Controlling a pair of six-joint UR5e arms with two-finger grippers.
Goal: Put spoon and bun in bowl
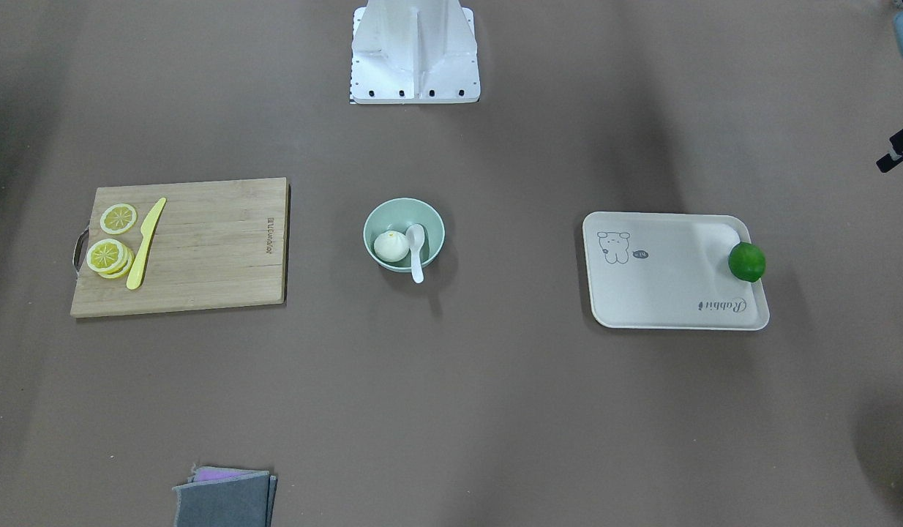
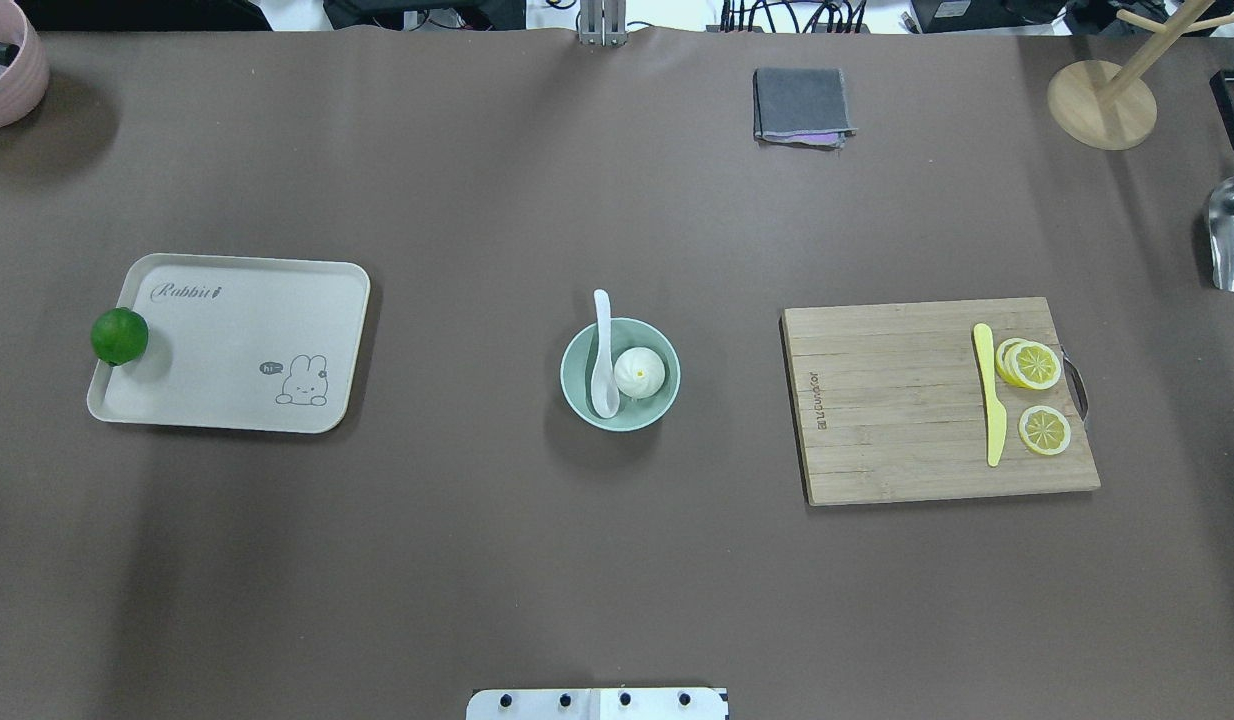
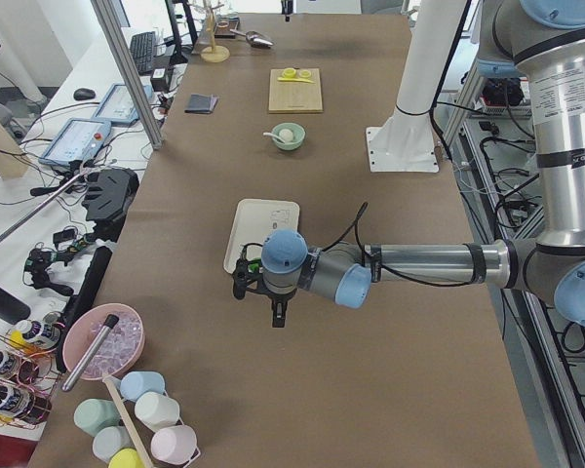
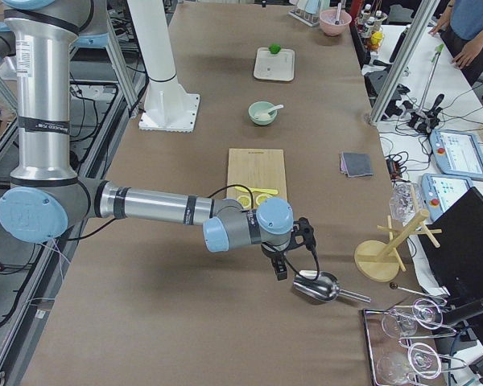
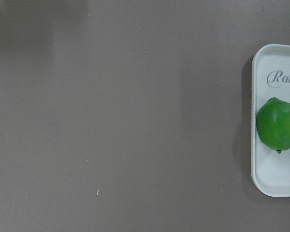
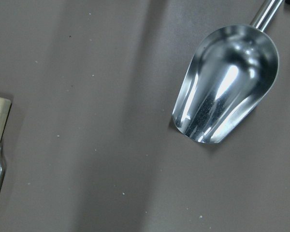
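The mint-green bowl (image 1: pixel 404 208) stands at the table's middle and also shows in the overhead view (image 2: pixel 575 350). The white pleated bun (image 1: pixel 391 246) (image 2: pixel 638 372) lies inside it. The white spoon (image 1: pixel 416 249) (image 2: pixel 604 360) rests with its scoop in the bowl beside the bun and its handle over the rim. My left gripper (image 3: pixel 276 314) hangs over bare table past the tray's end, far from the bowl. My right gripper (image 4: pixel 280 269) hangs beside a metal scoop, also far off. Both are open.
A wooden cutting board (image 2: pixel 897 400) with lemon slices (image 2: pixel 1035 365) and a yellow knife (image 2: pixel 992 405) lies on my right. A white tray (image 2: pixel 237 340) with a green lime (image 2: pixel 119 336) lies on my left. A grey cloth (image 2: pixel 801 104), a metal scoop (image 2: pixel 1232 235) and a wooden stand (image 2: pixel 1092 100) sit along the edges.
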